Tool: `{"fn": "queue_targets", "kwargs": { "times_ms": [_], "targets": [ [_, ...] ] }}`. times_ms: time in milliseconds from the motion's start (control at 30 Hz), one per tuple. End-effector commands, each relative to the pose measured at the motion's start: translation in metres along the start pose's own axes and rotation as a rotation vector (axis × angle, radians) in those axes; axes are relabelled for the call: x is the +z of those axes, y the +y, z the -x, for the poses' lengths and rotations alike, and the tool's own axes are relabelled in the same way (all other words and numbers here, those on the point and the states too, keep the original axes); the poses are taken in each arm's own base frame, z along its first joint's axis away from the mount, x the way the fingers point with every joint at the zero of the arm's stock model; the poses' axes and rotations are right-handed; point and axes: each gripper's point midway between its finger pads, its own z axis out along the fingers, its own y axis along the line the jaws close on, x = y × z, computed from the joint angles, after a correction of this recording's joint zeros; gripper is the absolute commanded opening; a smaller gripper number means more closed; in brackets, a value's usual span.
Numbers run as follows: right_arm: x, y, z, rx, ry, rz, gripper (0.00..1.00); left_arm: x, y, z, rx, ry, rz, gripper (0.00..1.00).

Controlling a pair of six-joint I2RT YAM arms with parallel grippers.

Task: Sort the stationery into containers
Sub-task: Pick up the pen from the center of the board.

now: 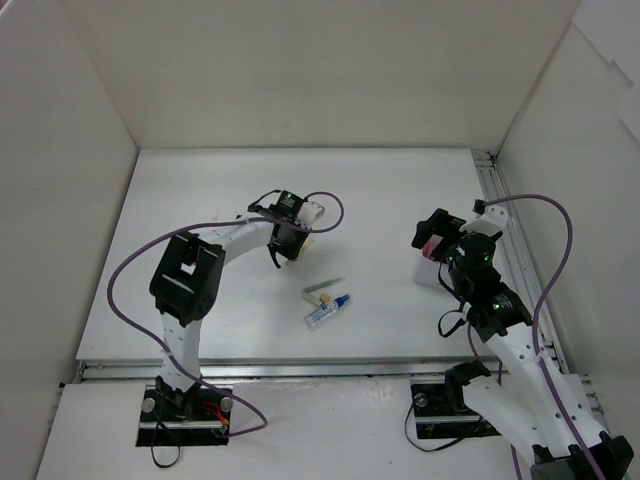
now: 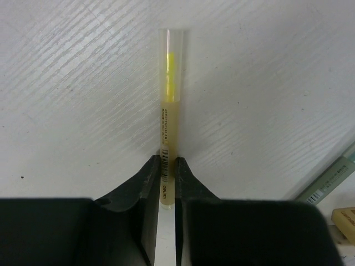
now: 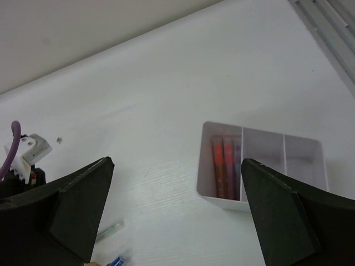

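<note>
Yellow pen | pinched in left gripper (pointing steeply down)

White table — pale walls, metal rail

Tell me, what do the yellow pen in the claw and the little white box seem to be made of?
The yellow pen looks like glossy translucent plastic: the yellow tip shows through its clear cap. The white box seems thin, smooth plastic with moulded dividers, though stiff card cannot be ruled out.
</note>
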Motion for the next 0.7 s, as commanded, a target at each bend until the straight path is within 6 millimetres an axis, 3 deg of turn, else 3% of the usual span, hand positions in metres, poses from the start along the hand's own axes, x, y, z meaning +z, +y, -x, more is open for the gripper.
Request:
{"fn": "queue_targets", "kwargs": {
  "times_ms": [0, 100, 133, 200, 233, 300, 333, 367, 400, 433, 667],
  "targets": [
    [0.004, 0.031, 0.002, 0.037, 0.045, 0.129, 0.98, -0.042, 0.005, 0.041, 0.012, -0.135, 0.043, 0.00],
    [0.009, 0.047, -0.010, 0.044, 0.108, 0.181, 0.98, -0.067, 0.003, 0.054, -0.014, -0.201, 0.047, 0.00],
    [0.009, 0.052, -0.012, 0.046, 0.121, 0.205, 0.98, -0.086, 0.000, 0.066, -0.010, -0.266, 0.047, 0.00],
    [0.012, 0.066, -0.019, 0.080, 0.141, 0.245, 0.98, -0.100, -0.006, 0.068, -0.009, -0.324, 0.022, 0.00],
    [0.014, 0.074, -0.027, 0.091, 0.167, 0.280, 0.98, -0.123, -0.011, 0.076, -0.001, -0.394, 0.011, 0.00],
    [0.015, 0.086, -0.033, 0.124, 0.175, 0.315, 0.98, -0.136, -0.029, 0.069, 0.027, -0.439, -0.058, 0.00],
    [0.015, 0.096, -0.032, 0.135, 0.176, 0.357, 0.98, -0.159, -0.035, 0.077, 0.047, -0.522, -0.073, 0.00],
    [0.016, 0.109, -0.036, 0.134, 0.195, 0.389, 0.98, -0.166, -0.045, 0.076, 0.067, -0.548, -0.105, 0.00],
    [0.016, 0.118, -0.034, 0.148, 0.190, 0.414, 0.98, -0.164, -0.047, 0.068, 0.068, -0.545, -0.109, 0.00],
    [0.015, 0.127, -0.032, 0.155, 0.190, 0.442, 0.98, -0.177, -0.051, 0.071, 0.080, -0.589, -0.110, 0.00],
    [0.014, 0.199, -0.040, 0.259, 0.209, 0.634, 0.98, -0.189, -0.066, 0.066, 0.089, -0.615, -0.126, 0.00]
  ]
}}
